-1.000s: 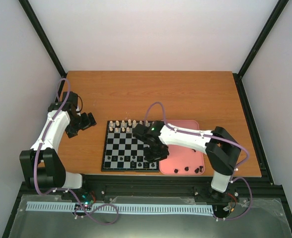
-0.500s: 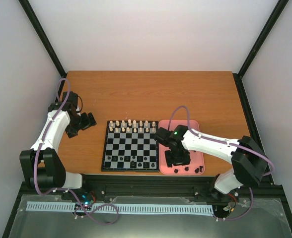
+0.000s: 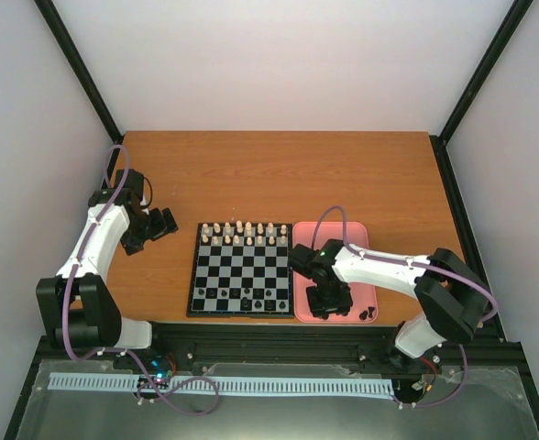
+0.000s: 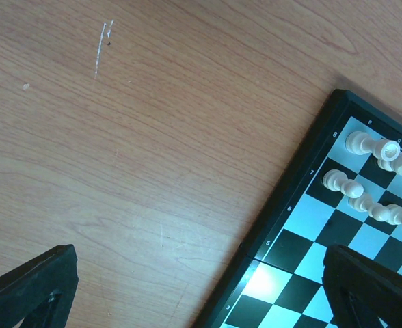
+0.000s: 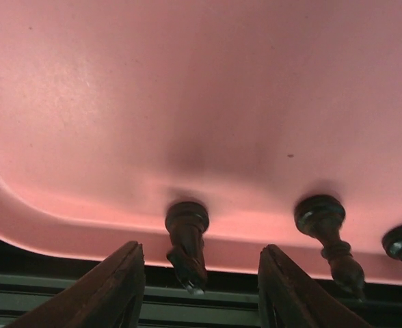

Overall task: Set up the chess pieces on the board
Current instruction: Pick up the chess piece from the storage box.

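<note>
Chess pieces (image 5: 187, 242) — pink tray (image 5: 187, 102), board (image 3: 242, 267) beside

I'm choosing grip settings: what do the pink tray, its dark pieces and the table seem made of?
Tray: probably matte plastic; smooth, even pink, rounded moulded corner.
Pieces: glossy dark plastic or lacquered wood, undecidable; small highlights on turned shapes.
Table: wood or wood-look laminate; grain lines, faint scratches.
</note>
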`<state>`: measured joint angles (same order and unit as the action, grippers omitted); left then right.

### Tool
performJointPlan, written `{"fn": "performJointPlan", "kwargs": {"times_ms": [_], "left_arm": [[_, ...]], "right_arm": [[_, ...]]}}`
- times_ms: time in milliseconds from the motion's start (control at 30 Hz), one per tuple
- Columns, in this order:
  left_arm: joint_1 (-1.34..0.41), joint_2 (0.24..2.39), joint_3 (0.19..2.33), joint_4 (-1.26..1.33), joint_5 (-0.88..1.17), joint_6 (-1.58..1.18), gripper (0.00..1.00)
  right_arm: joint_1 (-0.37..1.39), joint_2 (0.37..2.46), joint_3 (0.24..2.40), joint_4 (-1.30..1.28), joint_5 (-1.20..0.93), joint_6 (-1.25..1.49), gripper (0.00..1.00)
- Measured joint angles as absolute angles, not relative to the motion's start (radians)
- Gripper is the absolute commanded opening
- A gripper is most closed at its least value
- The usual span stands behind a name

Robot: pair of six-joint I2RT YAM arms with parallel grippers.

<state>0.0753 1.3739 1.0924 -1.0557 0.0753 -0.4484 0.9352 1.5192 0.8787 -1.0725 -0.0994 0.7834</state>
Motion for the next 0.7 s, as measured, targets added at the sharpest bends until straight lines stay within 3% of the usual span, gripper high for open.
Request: {"fn": "performJointPlan", "kwargs": {"times_ms": [700], "left_arm": [[0.075, 1.374, 1.092, -1.055, 0.075, -0.448, 1.00]], "right_arm": [[0.923, 1.588, 0.871, -1.014, -0.127, 0.762, 0.17]]}}
